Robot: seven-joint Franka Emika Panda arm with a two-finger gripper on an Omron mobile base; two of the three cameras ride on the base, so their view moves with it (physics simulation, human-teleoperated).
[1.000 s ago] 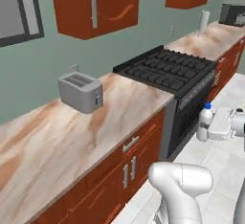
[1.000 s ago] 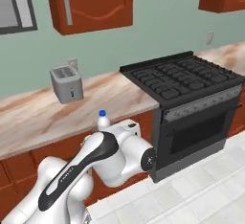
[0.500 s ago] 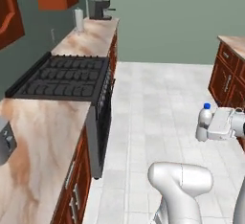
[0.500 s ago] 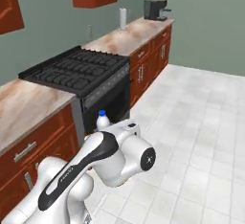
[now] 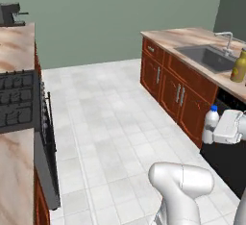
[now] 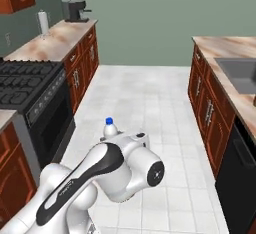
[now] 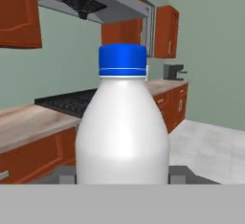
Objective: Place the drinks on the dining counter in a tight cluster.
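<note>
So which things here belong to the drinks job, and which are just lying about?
Job:
- white bottle, held upright in the fingers
- olive-yellow bottle beside the sink
- dining counter

Lying about:
- stove
- coffee machine
- paper towel roll

Kitchen aisle between two counters

Olive bottle [image 5: 238,66] is standing on the dining counter [image 5: 192,37] beside the sink [image 5: 210,57]; the stove [image 5: 17,99] is sitting opposite.

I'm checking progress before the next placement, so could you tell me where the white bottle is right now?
The white bottle stands upright in the gripper, carried above the floor. In the left base view it is at the right, just short of the dining counter, where the olive bottle stands by the sink.
</note>
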